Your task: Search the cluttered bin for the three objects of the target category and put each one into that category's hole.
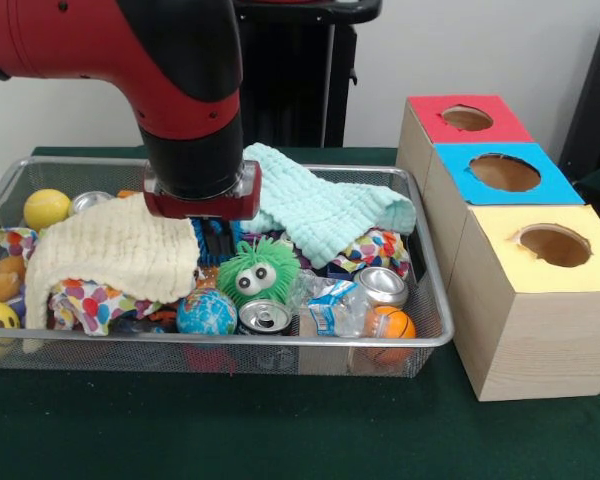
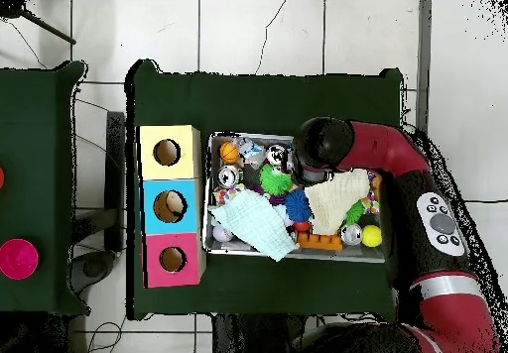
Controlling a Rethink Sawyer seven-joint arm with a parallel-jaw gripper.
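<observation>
The robot's hand point(image 1: 216, 240) was down inside the wire mesh bin point(image 1: 428, 300), and honestly I couldn't tell if it was open or closed, since the black and red wrist hid most of it and only some blue stuff showed right under it. It sat between the cream waffle-weave cloth point(image 1: 115, 252) on one side and the mint green cloth point(image 1: 325, 210) on the other, both draped over other clutter. Right below and a bit toward the front rim, in the front view, was the fuzzy green ball with googly eyes point(image 1: 256, 272), so that was one of the nearest ball-like things. In front of that sat the blue globe ball point(image 1: 206, 313) and an upright silver drink can point(image 1: 265, 317), with a second silver can standing upright and a small orange basketball point(image 1: 392, 325) further along. A yellow tennis ball point(image 1: 46, 208) was way off in the far corner. The category isn't named, so balls or cans is my guess. The three wooden boxes with red point(image 1: 467, 118), blue point(image 1: 505, 172) and yellow point(image 1: 553, 245) holes stood on the green desk point(image 1: 230, 430) beside the bin, past the basketball end.
</observation>
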